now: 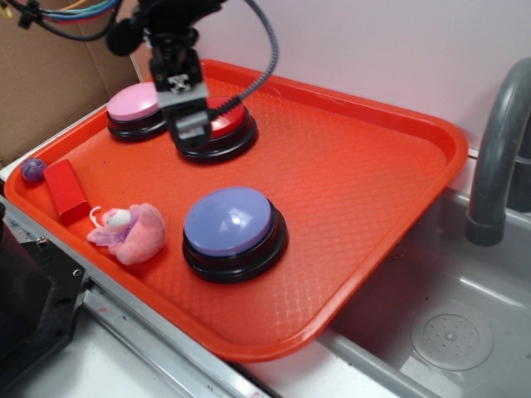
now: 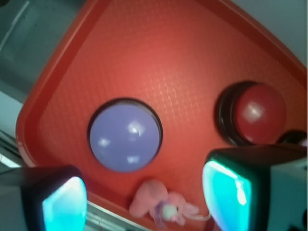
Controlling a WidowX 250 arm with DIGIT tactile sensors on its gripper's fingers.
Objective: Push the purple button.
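The purple button (image 1: 230,222) is a large domed periwinkle top on a black base, sitting on the orange tray (image 1: 373,174) near its front. In the wrist view the purple button (image 2: 125,136) lies just left of centre. My gripper (image 1: 192,131) hangs above the tray at the back, in front of the red button (image 1: 226,124), well behind the purple button and apart from it. In the wrist view the gripper (image 2: 144,202) is open and empty, its cyan pads (image 2: 226,192) wide apart.
A pale pink-topped button (image 1: 133,106) stands at the tray's back left. A pink plush toy (image 1: 131,232), a red block (image 1: 66,191) and a small purple ball (image 1: 33,170) lie along the left edge. A sink (image 1: 448,323) with a grey tap (image 1: 498,141) is on the right.
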